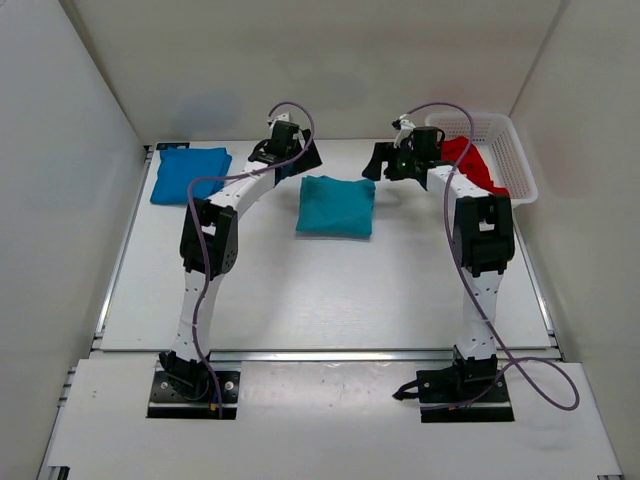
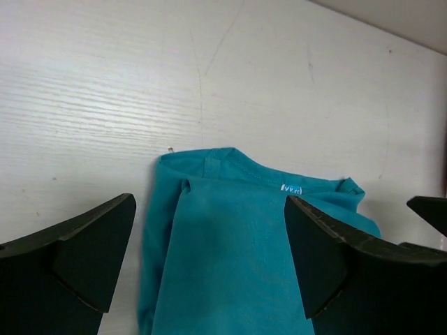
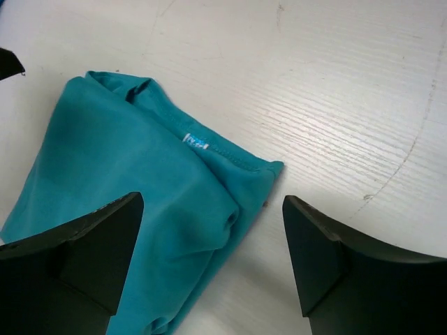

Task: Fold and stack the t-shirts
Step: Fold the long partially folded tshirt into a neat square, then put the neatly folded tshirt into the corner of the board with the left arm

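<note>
**Three shirts, two open grippers, one basket**

One white table [image 1: 330, 290] carries everything, walled in by pale panels on three sides. Two arms are bolted at its near edge, the left arm [image 1: 210, 240] and the right arm [image 1: 485, 235]. Both reach toward the far half of the table and lean in toward each other.

One white mesh basket [image 1: 520, 165] sits at the far right corner. The red shirt [image 1: 470, 160] lies bunched and unfolded inside it, partly hidden behind the right arm.

There are three shirts in all, and the other two lie on the table, well apart from each other. The blue shirt [image 1: 190, 174] is folded into a flat rectangle at the far left corner. The teal shirt [image 1: 337, 205] is folded into a rough square around the middle of the far half, between the two arms. Its neck edge faces the back wall, and one small white label [image 2: 291, 189] shows at the neckline.

The left gripper [image 1: 290, 160] is at the teal shirt's far left corner, with its fingers spread wide and nothing between them. In the left wrist view the teal cloth fills the gap below the fingers. The right gripper [image 1: 385, 162] is just off the shirt's far right corner, open a little less wide and also empty. In the right wrist view the shirt's folded corner and bare table lie below it. Neither gripper touches the cloth.
</note>
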Motion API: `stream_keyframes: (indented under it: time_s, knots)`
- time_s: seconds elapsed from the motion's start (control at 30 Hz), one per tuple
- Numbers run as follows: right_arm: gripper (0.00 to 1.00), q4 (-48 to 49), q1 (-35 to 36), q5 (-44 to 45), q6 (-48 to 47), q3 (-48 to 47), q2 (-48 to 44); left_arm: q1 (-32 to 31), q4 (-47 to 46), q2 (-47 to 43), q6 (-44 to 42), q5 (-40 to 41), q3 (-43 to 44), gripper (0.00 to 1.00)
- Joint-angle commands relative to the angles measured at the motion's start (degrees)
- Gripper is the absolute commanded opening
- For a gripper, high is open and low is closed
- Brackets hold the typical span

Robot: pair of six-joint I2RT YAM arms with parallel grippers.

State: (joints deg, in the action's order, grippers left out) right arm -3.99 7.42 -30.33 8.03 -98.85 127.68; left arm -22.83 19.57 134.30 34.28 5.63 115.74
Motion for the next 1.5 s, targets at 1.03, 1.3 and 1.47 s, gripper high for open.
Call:
stream_keyframes:
  time_s: [1.03,1.3,1.47]
  knots:
    - [0.5,15.77,4.88,-10.45,6.91,28.27,-11.32,-0.81,-1.91,-3.96,-5.28,-8.35,-15.63,0.6]
    - [0.51,15.94,4.27,-12.12,6.73,28.1,-14.47,-2.31,-2.87,-4.57,-7.3,-10.2,-19.59,0.28]
    - [0.6,15.94,3.74,-12.39,6.47,30.2,-20.78,-2.22,-2.61,-5.71,-8.52,-11.96,-18.71,0.0]
